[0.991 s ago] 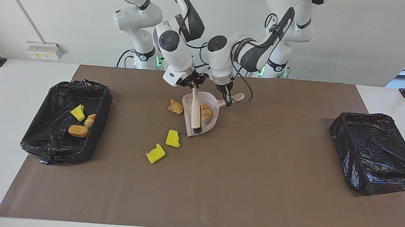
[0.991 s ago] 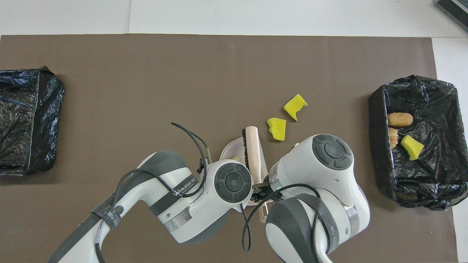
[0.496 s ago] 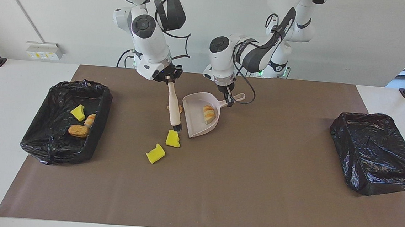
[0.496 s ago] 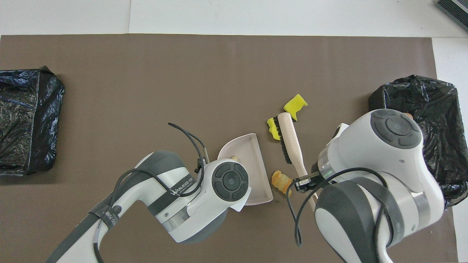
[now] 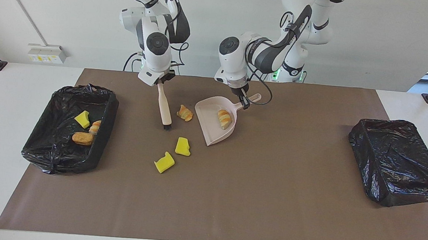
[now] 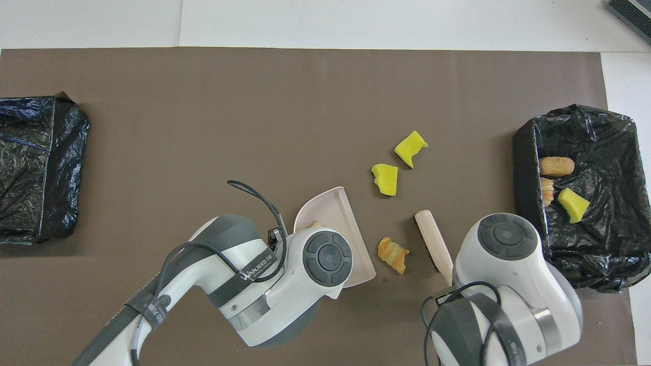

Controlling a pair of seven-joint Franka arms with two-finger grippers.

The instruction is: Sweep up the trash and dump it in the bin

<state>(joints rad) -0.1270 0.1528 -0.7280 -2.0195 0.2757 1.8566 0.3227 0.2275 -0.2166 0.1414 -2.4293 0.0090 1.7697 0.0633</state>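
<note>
The right gripper (image 5: 159, 81) has swung away from the dustpan (image 5: 213, 129) toward the right arm's end of the table, fingers pinched on the handle of the brush (image 5: 164, 107). A second ago the brush lay inside the pan; now it hangs tilted over the brown mat (image 5: 231, 196), bristles down, beside a loose bread piece (image 5: 185, 112) and apart from it. The left gripper (image 5: 244, 100) stays clamped on the pan's handle, and the pan has turned slightly, its open lip toward the yellow scraps.

Nearest the robots, the brush is a smooth cream stick with a dark bristle strip. The pan is a pale pink plastic scoop, wide and flat, with a striped orange-and-cream bread piece (image 5: 224, 119) lying in it. The loose bread piece sits on the mat between brush and pan, ridged and golden.

Farther out, two bright yellow sponge chunks (image 5: 182, 147) (image 5: 164, 162) lie on the mat, porous and notched, near each other but not touching.

The bin (image 5: 42, 149) at the right arm's end is lined with crinkled glossy black plastic and holds a yellow sponge wedge (image 5: 82, 119), a striped bread piece (image 5: 95, 126) and a brown bread roll (image 5: 82, 138). A second black-lined bin (image 5: 395, 163) sits at the left arm's end.
</note>
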